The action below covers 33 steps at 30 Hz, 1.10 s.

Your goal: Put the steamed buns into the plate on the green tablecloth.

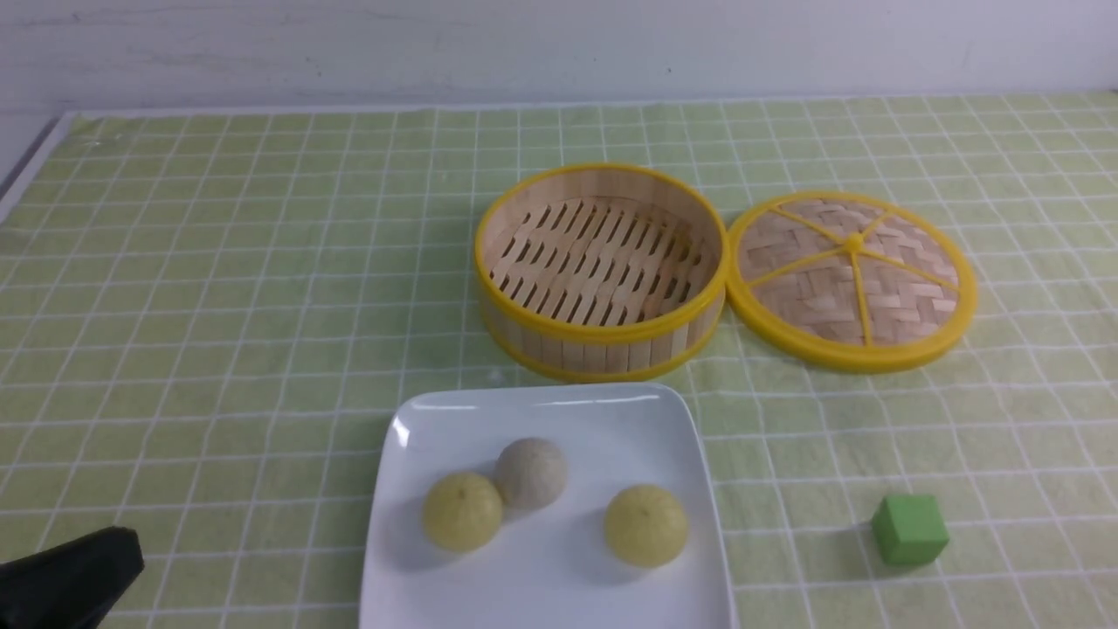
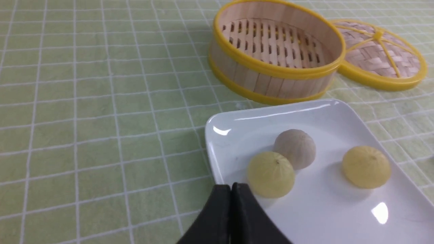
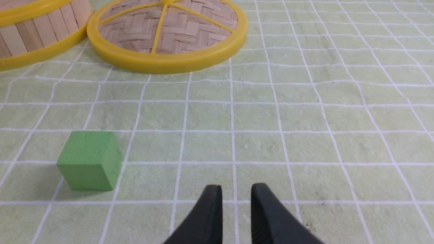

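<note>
- As all three steamed buns sit on the white plate, I judge the placing done.
- Two pale yellow buns lie apart from each other; the greyish bun is beside one of them, toward the plate's far edge.
- The plate rests on the green tablecloth by the bench's near edge, around the middle of its width.
- Just beyond the plate stands the bamboo steamer, with no bun showing inside; its woven lid lies beside it, toward the bench's far right corner.
- The green cube sits toward the near right corner, and I see no part for it in this job.
- My left claw is closed, its tips together with nothing between them.
- My right claw is parted and empty, near the cube but not touching it.
- Nothing seems left for me except keeping both arms clear of the plate.
</note>
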Each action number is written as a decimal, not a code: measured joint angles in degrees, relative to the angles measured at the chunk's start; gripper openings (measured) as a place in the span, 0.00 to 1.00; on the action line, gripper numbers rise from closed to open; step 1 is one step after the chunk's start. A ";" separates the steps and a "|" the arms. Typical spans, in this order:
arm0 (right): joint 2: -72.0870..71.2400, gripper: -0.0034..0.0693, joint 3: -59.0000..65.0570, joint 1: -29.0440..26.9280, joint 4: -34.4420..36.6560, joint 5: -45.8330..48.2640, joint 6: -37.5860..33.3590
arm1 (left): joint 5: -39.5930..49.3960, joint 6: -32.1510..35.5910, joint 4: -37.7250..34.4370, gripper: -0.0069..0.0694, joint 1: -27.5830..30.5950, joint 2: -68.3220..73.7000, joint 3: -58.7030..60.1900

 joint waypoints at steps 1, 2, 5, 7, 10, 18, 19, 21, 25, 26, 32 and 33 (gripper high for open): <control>0.00 0.26 0.00 0.00 0.00 0.00 0.00 | -0.46 0.78 -0.64 0.12 0.65 0.00 0.15; 0.00 0.26 0.00 0.00 0.00 0.00 0.00 | -2.26 4.09 -3.55 0.12 3.91 0.00 0.89; 0.00 0.27 0.00 0.00 0.00 0.00 0.00 | -5.52 9.33 -9.83 0.13 10.92 0.00 3.06; 0.00 0.27 0.00 0.00 0.00 0.00 0.00 | -6.84 11.25 -13.51 0.13 14.53 -0.05 4.29; 0.00 0.28 0.00 0.00 0.00 0.00 0.00 | -8.23 14.74 -15.94 0.13 22.79 -3.48 7.71; 0.00 0.29 0.00 0.00 0.00 0.00 0.00 | -8.44 15.23 -10.54 0.14 29.31 -10.92 16.59; 0.00 0.29 0.00 0.00 0.00 0.00 0.00 | -8.32 15.23 -9.98 0.14 29.31 -11.47 17.38; 0.00 0.30 0.00 0.00 0.00 0.00 0.00 | -8.21 15.23 -9.01 0.14 29.31 -12.80 19.02; 0.00 0.29 0.00 0.00 0.00 0.00 0.00 | -8.10 15.43 -8.35 0.15 29.39 -13.83 20.95; 0.00 0.30 0.00 0.00 0.00 0.00 0.00 | -8.27 15.42 -8.41 0.15 29.64 -13.83 20.95; 0.00 0.31 0.00 0.00 0.00 0.00 0.00 | -8.27 15.42 -8.41 0.16 32.15 -13.83 20.95; 0.00 0.31 0.00 0.00 0.00 0.00 0.00 | -8.27 15.42 -8.41 0.16 32.52 -13.83 20.95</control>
